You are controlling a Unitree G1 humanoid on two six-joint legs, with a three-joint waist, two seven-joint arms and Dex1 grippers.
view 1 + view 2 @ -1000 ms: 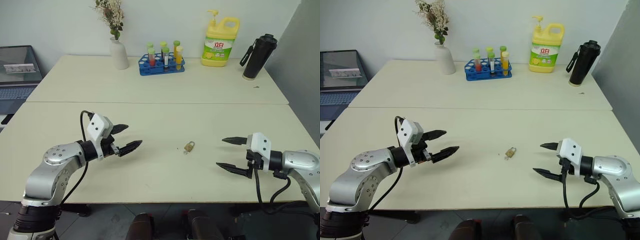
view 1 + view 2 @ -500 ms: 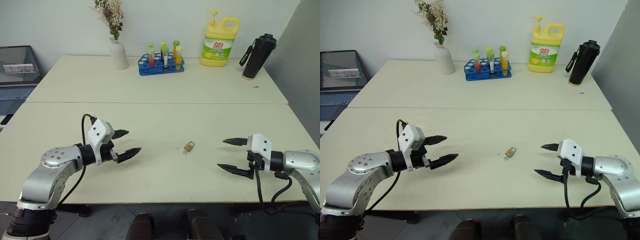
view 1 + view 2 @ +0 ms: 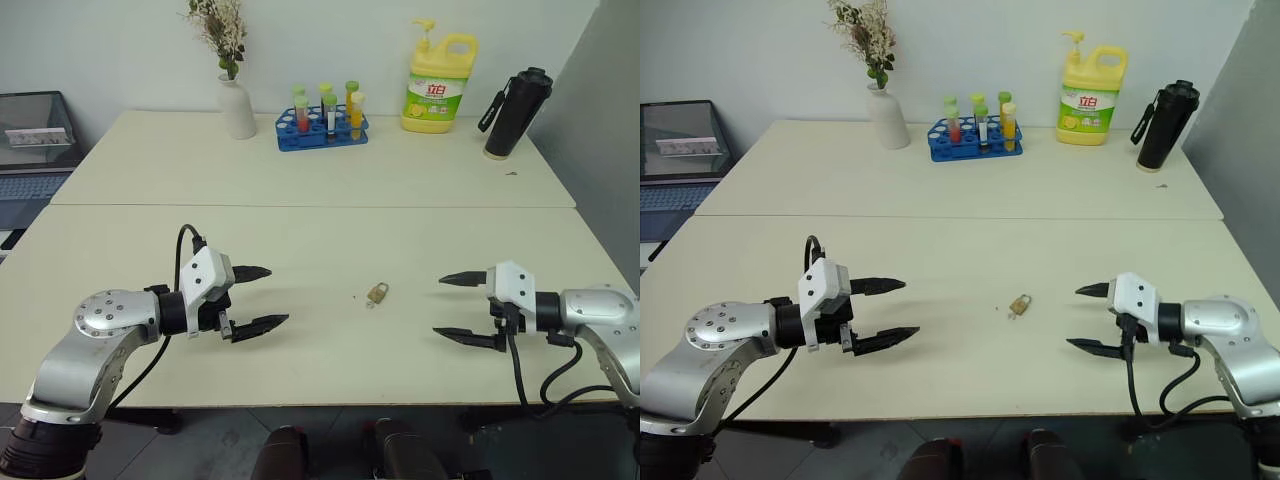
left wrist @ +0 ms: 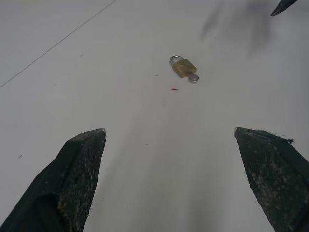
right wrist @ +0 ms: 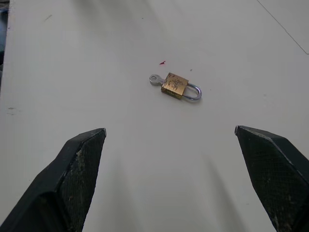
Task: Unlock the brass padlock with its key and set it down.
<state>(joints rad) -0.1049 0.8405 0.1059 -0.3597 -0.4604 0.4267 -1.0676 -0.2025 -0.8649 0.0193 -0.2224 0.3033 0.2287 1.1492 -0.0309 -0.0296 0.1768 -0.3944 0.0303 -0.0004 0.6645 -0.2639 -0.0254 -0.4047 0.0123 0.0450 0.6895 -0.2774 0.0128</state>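
Left gripper [image 3: 262,297] drawn back, rolled; both pincers released, empty. Best to pin brass padlock [image 3: 378,293], then turn key [image 5: 154,79].

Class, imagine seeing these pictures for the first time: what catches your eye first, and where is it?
A tiny brass padlock lies alone mid-table, its key at the body's end opposite the shackle. On either side, the left hand and the right hand hover open, pointing toward it. At the table's far edge stand a yellow soap bottle and a blue rack of tubes.
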